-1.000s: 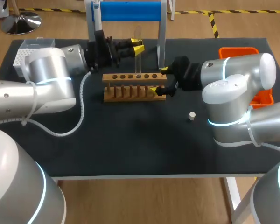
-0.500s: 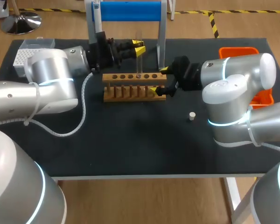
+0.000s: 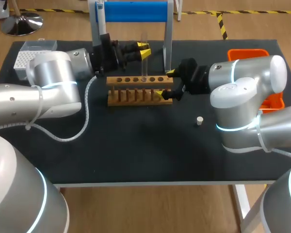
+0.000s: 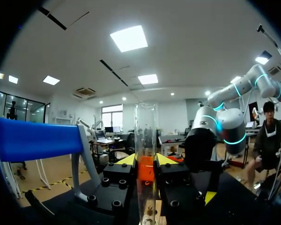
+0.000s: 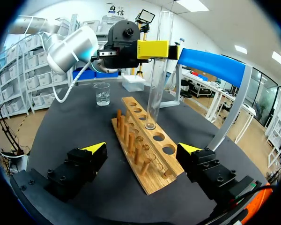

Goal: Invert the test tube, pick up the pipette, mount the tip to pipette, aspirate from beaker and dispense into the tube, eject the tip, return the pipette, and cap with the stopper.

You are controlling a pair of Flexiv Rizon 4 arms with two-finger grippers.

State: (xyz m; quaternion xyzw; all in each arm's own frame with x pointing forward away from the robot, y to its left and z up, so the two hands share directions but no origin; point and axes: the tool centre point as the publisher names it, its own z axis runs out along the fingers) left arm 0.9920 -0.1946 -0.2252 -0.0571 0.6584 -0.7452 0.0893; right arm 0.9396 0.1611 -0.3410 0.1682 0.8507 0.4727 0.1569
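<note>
Fingers (image 4: 124,161) on your left arm are clamped on the test tube (image 4: 145,136). It stands upright, lower end in a hole of the wooden rack (image 5: 152,161). Your right fingers (image 5: 94,150) stand wide apart, flanking the rack's end without touching it.

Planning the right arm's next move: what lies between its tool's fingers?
The near end of the rack sits between the right tool's open fingers, as the right wrist view shows.
</note>
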